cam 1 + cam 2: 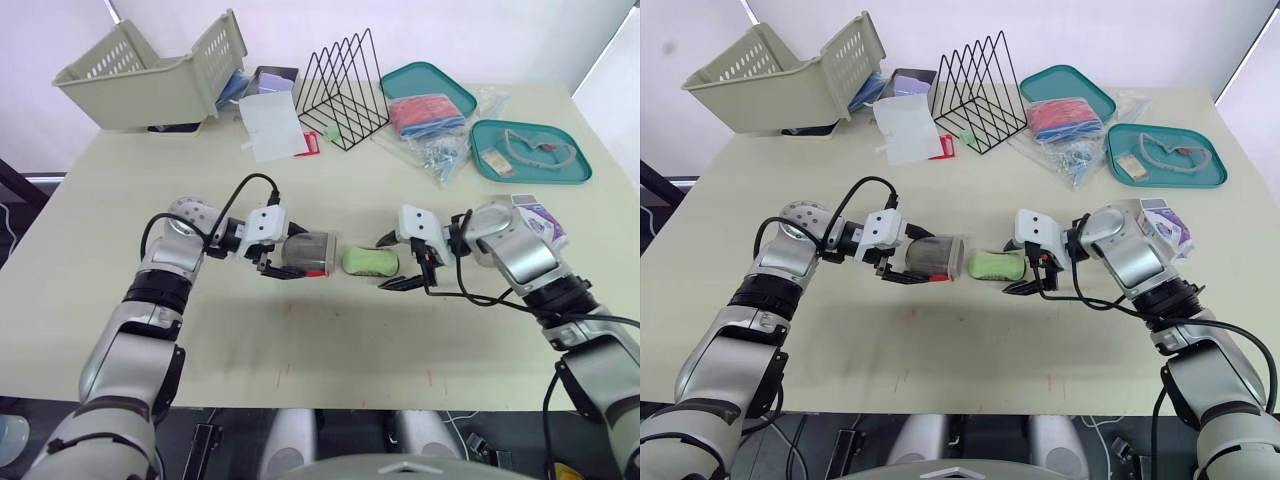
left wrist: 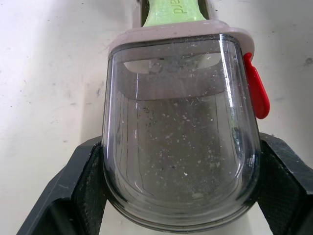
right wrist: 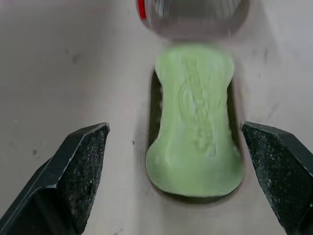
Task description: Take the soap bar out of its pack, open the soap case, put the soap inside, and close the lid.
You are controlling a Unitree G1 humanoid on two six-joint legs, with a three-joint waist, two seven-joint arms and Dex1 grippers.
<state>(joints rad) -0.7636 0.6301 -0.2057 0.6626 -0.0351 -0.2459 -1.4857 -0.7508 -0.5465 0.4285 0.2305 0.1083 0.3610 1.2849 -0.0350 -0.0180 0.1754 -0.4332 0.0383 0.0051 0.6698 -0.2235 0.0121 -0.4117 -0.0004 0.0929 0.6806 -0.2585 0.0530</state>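
— Soap bar (image 1: 370,261): what was hard to make out?
— The lettering pressed into it was blurred, and I could not tell whether the dark edge under it was shadow or a tray.
— How did it look?
— Unwrapped, pale green, narrowed at the middle.
— Where was it?
— On the table (image 1: 300,350), between the soap case (image 1: 308,253) and the right gripper (image 3: 173,131), whose fingers stood spread either side, apart from it. The left gripper (image 1: 290,254) pinched the case's clear, speckled wall, rim toward the soap, red latch (image 2: 257,93) at the edge.
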